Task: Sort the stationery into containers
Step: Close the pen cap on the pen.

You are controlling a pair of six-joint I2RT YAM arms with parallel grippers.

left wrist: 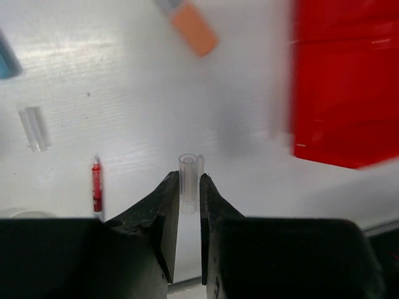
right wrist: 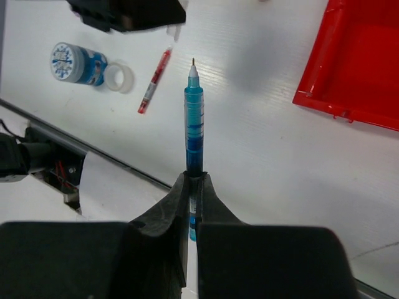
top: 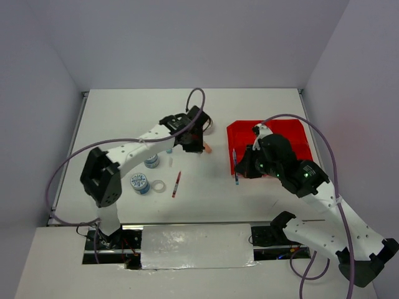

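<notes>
Risk centres on the blue pen (right wrist: 194, 118): right fingers (right wrist: 176, 208) pinch only its tail, above the desk (right wrist: 268, 162) and short of the red bin (right wrist: 358, 68). It may pivot loose. Left fingers (left wrist: 163, 202) pinch a slippery clear cap (left wrist: 190, 180).

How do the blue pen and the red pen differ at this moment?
The blue pen is clamped in the right gripper, apparently lifted. The red pen lies flat on the table, untouched. The blue pen is close to the red bin, while the red pen sits by the clear tape ring. Both are thin pens, and neither is in the bin yet.
</notes>
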